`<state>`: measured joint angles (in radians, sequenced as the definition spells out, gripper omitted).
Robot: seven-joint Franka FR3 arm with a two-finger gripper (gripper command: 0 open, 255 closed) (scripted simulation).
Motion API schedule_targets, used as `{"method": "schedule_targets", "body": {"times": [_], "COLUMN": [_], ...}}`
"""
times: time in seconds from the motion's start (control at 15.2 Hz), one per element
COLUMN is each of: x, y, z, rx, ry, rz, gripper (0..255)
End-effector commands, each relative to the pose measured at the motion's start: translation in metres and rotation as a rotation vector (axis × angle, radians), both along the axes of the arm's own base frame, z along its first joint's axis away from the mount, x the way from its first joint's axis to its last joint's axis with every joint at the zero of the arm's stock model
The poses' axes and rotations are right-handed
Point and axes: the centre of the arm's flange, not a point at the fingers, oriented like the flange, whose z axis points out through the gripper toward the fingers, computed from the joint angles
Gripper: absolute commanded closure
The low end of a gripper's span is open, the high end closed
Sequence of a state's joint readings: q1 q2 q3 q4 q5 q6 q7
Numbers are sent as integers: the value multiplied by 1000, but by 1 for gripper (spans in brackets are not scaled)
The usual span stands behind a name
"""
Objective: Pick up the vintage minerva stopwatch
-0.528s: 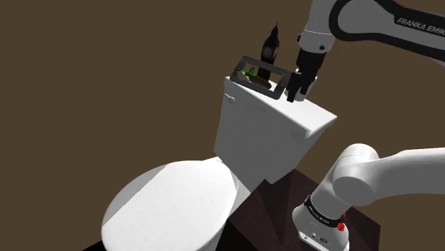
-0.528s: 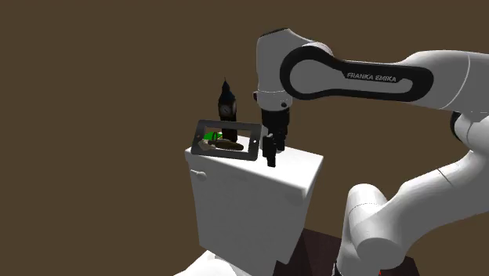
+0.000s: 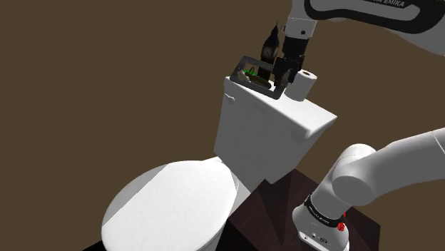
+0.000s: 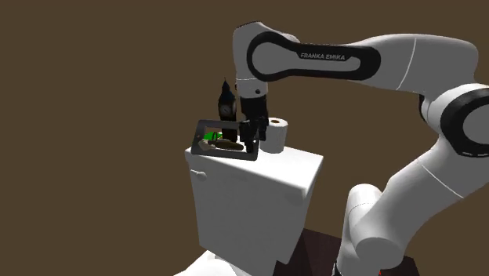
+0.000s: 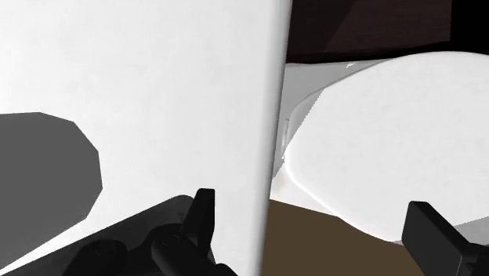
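The toilet tank lid [image 3: 303,118] carries a toilet paper roll [image 3: 305,83], and just beside it hangs the gripper [image 3: 279,83], jaws apart and clasping nothing. They hang at the roll-side end of a dark tray [image 4: 222,154], which holds a green item [image 4: 208,136] and a brown one [image 4: 229,145]. A clock-tower model stands just past the tray's far rim, dark and upright with its long axis vertical, so it lies beyond the jaws.

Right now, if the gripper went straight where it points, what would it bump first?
The gripper would probably meet the white tank lid, near its edge; the toilet seat lies farther below.
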<state>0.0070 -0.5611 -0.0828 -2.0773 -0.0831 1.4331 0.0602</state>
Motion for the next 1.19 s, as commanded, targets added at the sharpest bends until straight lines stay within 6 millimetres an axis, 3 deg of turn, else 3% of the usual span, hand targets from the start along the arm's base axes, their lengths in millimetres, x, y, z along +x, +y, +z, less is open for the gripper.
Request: {"method": "schedule_targets", "body": {"times": [0.0,0.92,0.99,1.12], "x": [31,207,217,217], "y": [-11,-108,-114,-114], "z": [4,24,25,14], "rx": [21,169,178,178], "ry": [10,73,76,76], "rz": [-20,-155,-162,-162], "gripper": [0,0,0,0]}}
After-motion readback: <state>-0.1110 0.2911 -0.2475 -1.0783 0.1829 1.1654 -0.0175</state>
